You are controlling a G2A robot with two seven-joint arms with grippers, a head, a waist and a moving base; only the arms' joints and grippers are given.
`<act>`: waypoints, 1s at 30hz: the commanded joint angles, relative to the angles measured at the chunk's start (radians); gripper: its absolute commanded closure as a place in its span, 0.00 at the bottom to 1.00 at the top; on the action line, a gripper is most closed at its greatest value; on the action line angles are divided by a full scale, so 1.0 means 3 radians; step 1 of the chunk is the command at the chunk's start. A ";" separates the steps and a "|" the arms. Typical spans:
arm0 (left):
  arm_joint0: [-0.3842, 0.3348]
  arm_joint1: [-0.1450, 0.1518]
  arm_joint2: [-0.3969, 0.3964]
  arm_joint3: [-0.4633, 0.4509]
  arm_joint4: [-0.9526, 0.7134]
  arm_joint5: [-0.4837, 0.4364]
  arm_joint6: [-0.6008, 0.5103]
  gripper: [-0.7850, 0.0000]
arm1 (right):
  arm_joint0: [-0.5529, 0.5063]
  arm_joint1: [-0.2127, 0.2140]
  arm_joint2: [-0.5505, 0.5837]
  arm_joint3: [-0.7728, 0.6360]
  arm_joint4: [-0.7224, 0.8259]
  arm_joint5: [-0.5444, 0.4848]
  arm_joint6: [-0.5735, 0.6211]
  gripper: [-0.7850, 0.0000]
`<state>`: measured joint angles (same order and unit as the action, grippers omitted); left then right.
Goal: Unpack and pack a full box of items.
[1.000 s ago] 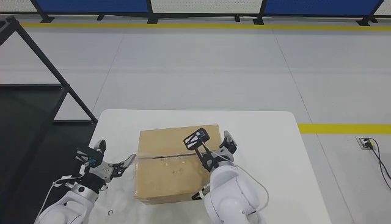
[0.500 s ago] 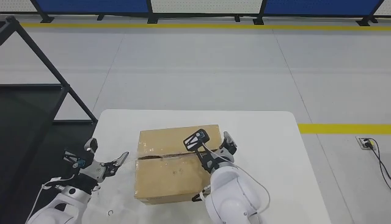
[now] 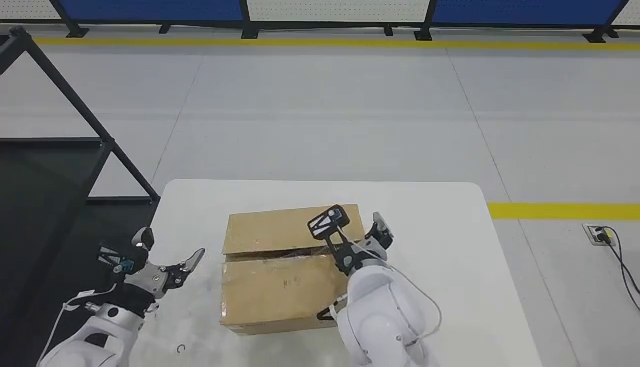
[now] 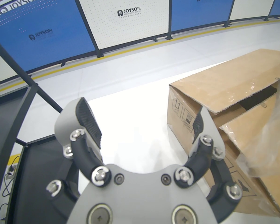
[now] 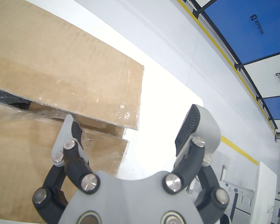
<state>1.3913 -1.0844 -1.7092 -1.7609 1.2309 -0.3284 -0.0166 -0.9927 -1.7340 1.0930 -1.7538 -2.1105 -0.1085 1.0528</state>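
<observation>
The brown cardboard box (image 3: 285, 277) stands on the white worktop (image 3: 440, 247), around the middle and closer to the front edge than the back. Its two top flaps are parted along the long seam, showing a dark gap between them. The far flap (image 5: 60, 71) is tilted up a little, and torn clear tape (image 4: 259, 155) hangs crumpled over the near flap (image 4: 252, 127).

The box wall facing the worktop's left edge carries black printed handling marks (image 4: 182, 115), including a pair of upward arrows. The finer print is too small to make out.

The right gripper (image 3: 355, 225) is at the box's right end with its jaws spread. One finger (image 5: 71, 127) sits at the seam just under the far flap's corner, and the other (image 5: 189, 127) is off the box over bare worktop. Whether the first finger touches the cardboard is not clear.

The left gripper (image 4: 142, 110) is spread wide and holds nothing. It hovers near the worktop's front left corner, beside the box's left wall and apart from it.

White worktop shows in a broad band right of the box and a narrower one behind it. A black metal frame (image 3: 100, 157) stands off the left edge.
</observation>
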 commanded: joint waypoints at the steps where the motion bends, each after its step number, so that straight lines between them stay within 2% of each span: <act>1: -0.0005 0.0001 -0.0018 -0.0001 -0.0007 0.0004 0.0012 0.00 | -0.0026 -0.0001 0.0007 -0.0056 0.0087 -0.0056 -0.0031 0.00; 11: 0.0007 -0.0002 -0.0035 -0.0074 -0.0038 0.0022 0.0048 0.00 | -0.0290 0.0023 0.0084 -0.0530 0.0385 -0.0330 -0.0193 0.00; 19: -0.0015 -0.0010 0.0072 -0.0092 -0.0005 0.0007 0.0060 0.00 | -0.0429 0.0034 0.0112 -0.0685 0.0353 0.0003 -0.0644 0.00; 30: 0.0034 -0.0017 0.0037 -0.0119 -0.0050 0.0069 0.0115 0.00 | -0.0213 -0.0010 0.0031 -0.0462 0.0495 0.0384 -0.0946 0.00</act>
<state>1.3992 -1.0892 -1.6951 -1.7953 1.2198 -0.3108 0.0145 -1.0639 -1.7357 1.1047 -1.9013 -1.9659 -0.0021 0.7744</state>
